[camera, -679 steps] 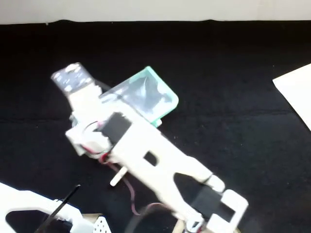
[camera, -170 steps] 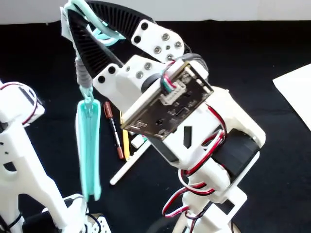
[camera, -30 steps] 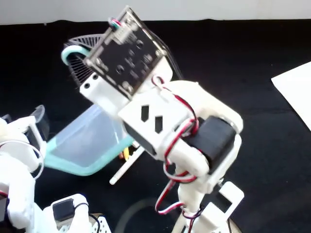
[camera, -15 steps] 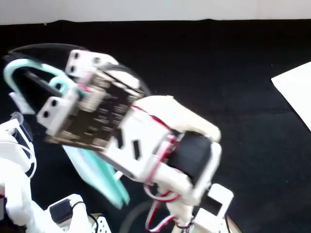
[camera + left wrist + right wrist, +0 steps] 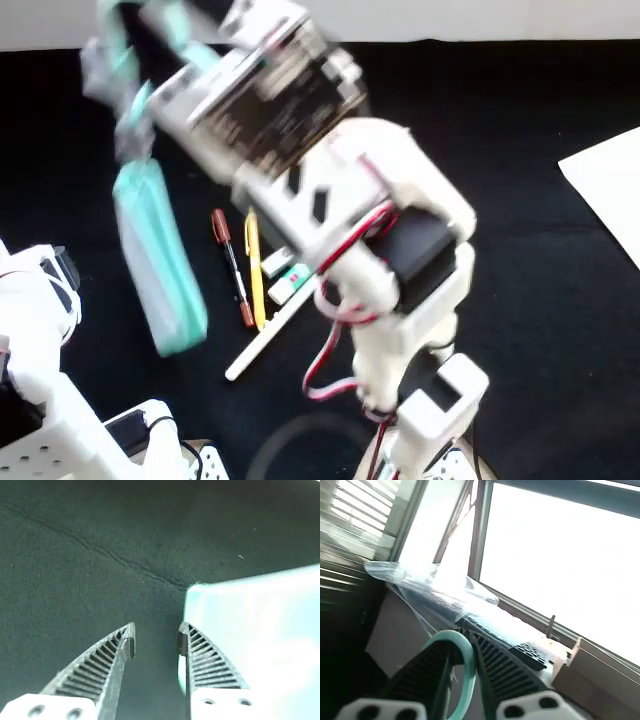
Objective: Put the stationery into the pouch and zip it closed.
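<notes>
Black cloth all over the table (image 5: 520,330). High above it, right claw (image 5: 463,636) shut tight on the green loop (image 5: 469,662) of the pouch (image 5: 155,260). Hanging long and loose by that loop, well off the table. Hard to tell if zipped or not. Left claw (image 5: 156,639) open, holding nothing, just beside a corner of the pouch. Down on the cloth, not in the pouch yet: brown pen (image 5: 231,268), yellow pen (image 5: 254,272), white stick (image 5: 262,342), small green and white thing (image 5: 291,285).

Could go wrong like this: might swing on such a thin hold, slip free and drop right on the pens, knocking them away. Could also twist and turn its top away from the left claw. Could mean a miss, closing on air. Best to go slow and catch the side first.

White paper (image 5: 610,190) at the edge of the table. Behind the right claw, a big bright window (image 5: 560,555), blinds (image 5: 350,510) and a clear plastic sheet (image 5: 430,587).
</notes>
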